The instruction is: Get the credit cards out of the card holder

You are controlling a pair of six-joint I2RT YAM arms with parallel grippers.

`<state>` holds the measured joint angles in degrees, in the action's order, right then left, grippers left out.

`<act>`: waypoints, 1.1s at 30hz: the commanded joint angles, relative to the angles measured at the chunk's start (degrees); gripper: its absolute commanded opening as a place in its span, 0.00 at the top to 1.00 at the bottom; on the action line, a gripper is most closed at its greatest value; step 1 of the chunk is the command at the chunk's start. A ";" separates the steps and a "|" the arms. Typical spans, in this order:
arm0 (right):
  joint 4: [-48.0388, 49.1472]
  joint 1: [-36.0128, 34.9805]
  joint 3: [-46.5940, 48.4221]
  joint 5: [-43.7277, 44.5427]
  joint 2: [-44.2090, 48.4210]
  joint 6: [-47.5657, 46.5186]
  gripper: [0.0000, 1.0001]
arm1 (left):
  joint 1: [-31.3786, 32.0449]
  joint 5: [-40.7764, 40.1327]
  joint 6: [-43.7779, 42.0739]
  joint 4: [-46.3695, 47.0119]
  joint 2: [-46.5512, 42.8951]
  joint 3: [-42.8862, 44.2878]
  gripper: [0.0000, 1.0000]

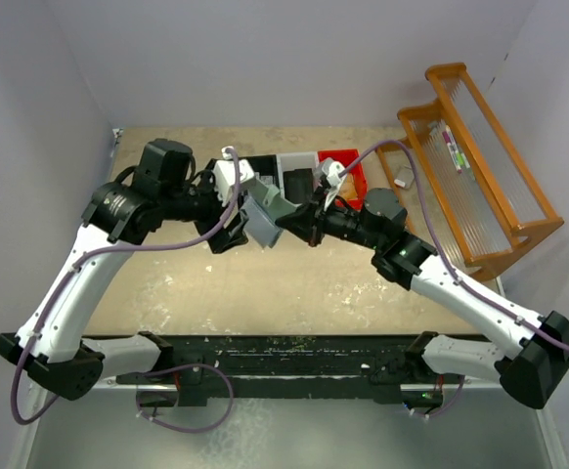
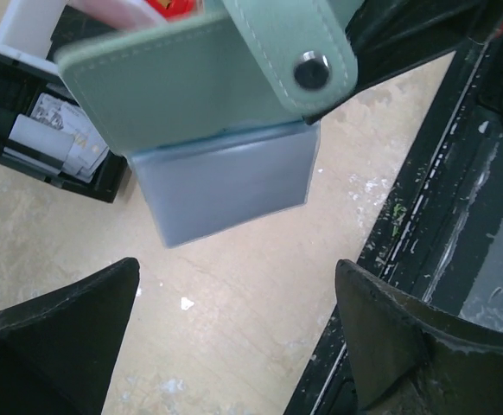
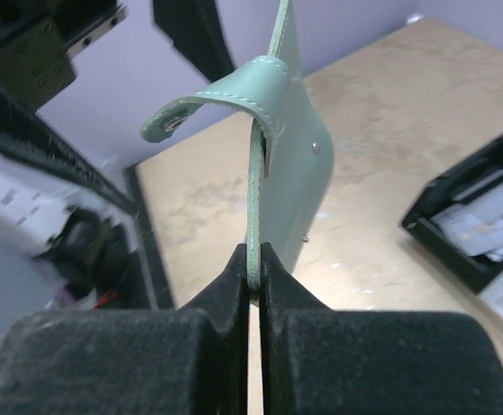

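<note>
The pale teal card holder (image 3: 299, 164) hangs in the air over the middle of the table, its snap strap curled open. My right gripper (image 3: 254, 259) is shut on the holder's edge. In the left wrist view the holder (image 2: 200, 78) fills the top, and a pale grey-white card (image 2: 226, 186) sticks out below it, apart from my fingers. My left gripper (image 2: 236, 268) is open and empty just beneath that card. In the top view the holder (image 1: 283, 205) and the card (image 1: 261, 223) sit between both grippers. The tan-orange card is in the red bin.
A black bin (image 2: 53, 147) with papers in it lies on the table beyond the holder, with a white bin (image 1: 289, 161) and a red bin (image 1: 348, 171) at the back. An orange rack (image 1: 480, 176) stands at the right. The table's dark front rail (image 2: 424, 225) is close.
</note>
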<state>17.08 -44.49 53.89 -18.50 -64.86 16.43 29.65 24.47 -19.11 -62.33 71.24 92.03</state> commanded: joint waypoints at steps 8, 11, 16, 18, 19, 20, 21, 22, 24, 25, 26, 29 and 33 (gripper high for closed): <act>-1.47 5.54 4.78 -40.92 -1.52 4.41 1.00 | -0.96 8.66 -2.12 1.93 -6.06 -4.76 0.06; -0.66 5.55 6.15 -44.02 -3.14 5.45 1.00 | -1.34 12.79 -0.53 3.20 -6.05 -5.17 0.09; 0.19 5.55 7.98 -46.41 -5.79 6.97 1.00 | -1.67 21.28 3.89 3.64 -4.86 -3.67 0.27; 0.60 5.55 8.39 -46.52 -6.49 7.32 1.00 | -2.06 24.90 5.44 3.39 -4.36 -3.17 0.37; 0.75 5.55 8.54 -46.39 -6.77 7.34 1.00 | -2.39 26.70 5.99 3.23 -4.19 -2.94 0.42; 1.13 5.53 8.66 -46.41 -7.18 7.74 1.00 | -2.67 28.07 6.52 3.18 -3.99 -2.82 0.50; 2.16 5.57 8.84 -46.62 -7.51 8.31 1.00 | -2.86 29.11 6.90 3.10 -3.76 -2.90 0.56; 2.99 5.56 9.19 -46.93 -7.95 8.93 1.00 | -3.03 30.03 7.21 3.01 -3.56 -3.11 0.62; 4.18 5.55 10.03 -47.34 -8.89 9.90 1.00 | -3.46 31.08 7.47 2.99 -3.32 -4.02 0.79; 4.76 5.55 10.49 -47.66 -9.30 10.39 1.00 | -3.77 31.19 7.63 3.00 -3.06 -4.64 0.87; 5.33 5.55 10.87 -47.84 -9.58 11.03 1.00 | -4.16 31.42 7.88 3.00 -2.89 -5.08 0.95; 6.53 5.59 11.49 -48.54 -9.93 12.07 1.00 | -6.26 33.48 8.67 3.16 -2.47 -5.83 0.97; 9.07 5.71 11.31 -49.37 -10.02 14.33 1.00 | -8.35 38.19 8.72 2.56 -1.41 -6.40 0.72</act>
<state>18.90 -38.94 61.76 -65.45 -75.88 27.49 22.92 55.79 -11.31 -60.60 68.77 86.28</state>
